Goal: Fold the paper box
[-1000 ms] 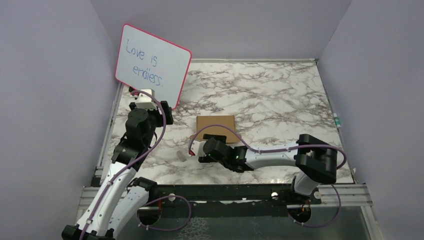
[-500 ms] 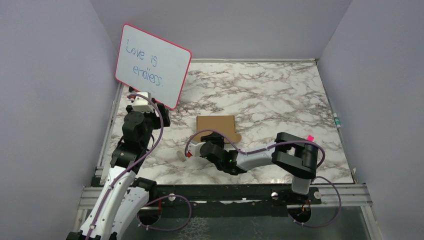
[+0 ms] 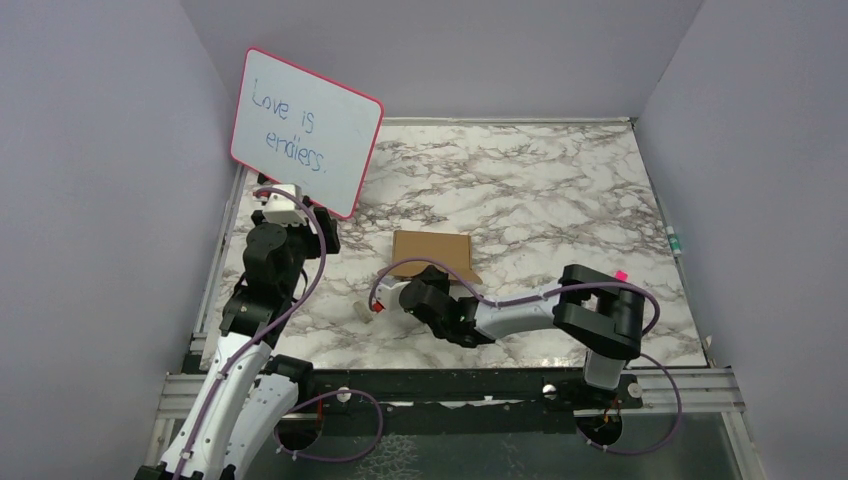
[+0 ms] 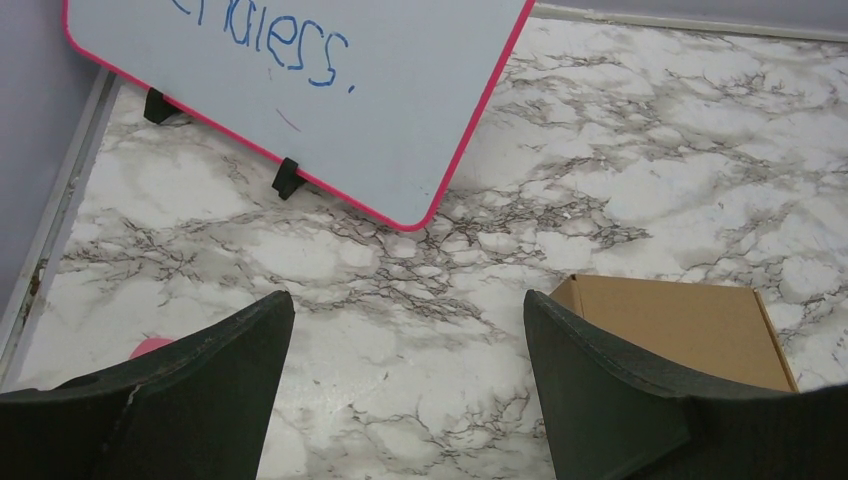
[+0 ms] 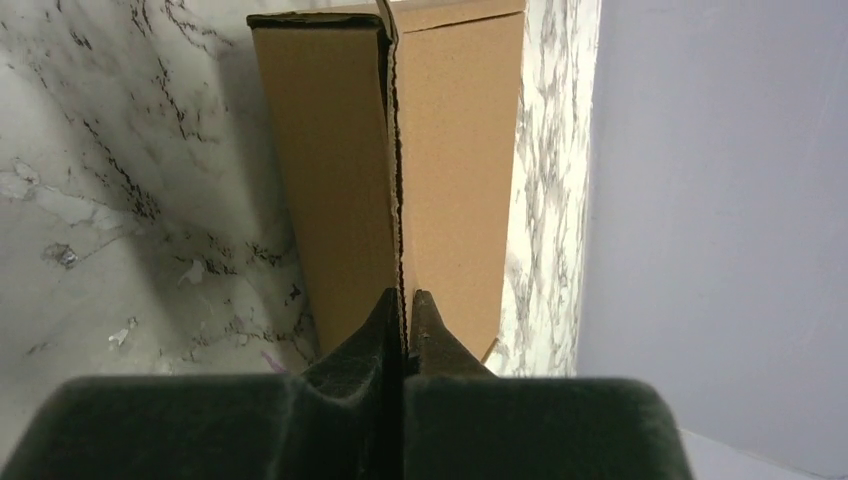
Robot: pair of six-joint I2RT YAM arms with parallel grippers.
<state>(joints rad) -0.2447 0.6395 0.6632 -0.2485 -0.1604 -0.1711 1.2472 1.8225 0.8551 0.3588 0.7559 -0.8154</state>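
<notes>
Whiteboard (image 3: pixel 305 130): this is leaning at the far-left corner of your desk (image 3: pixel 560 180), its pink frame tilting and its blue handwriting facing you.
Left arm (image 3: pixel 262 275): you are holding it raised along the left edge of the desk, just in front of the whiteboard.
Left tool (image 4: pixel 405 300): its fingers are standing spread wide above bare marble and gripping nothing. The whiteboard's lower edge is lying just beyond them, and a corner of the box is showing at their right.
Paper box (image 3: pixel 432 252): this is lying near the middle of the desk, plain brown cardboard, well apart from the whiteboard. In the right wrist view a thin cardboard edge is running straight down between two brown panels.
Right tool (image 5: pixel 405 305): its fingertips are pressing together and pinching that thin edge near the middle of the box's near side.
Right arm (image 3: pixel 590 310): you are reaching it leftward, low over the near part of the desk, with a purple cable looping above it.
</notes>
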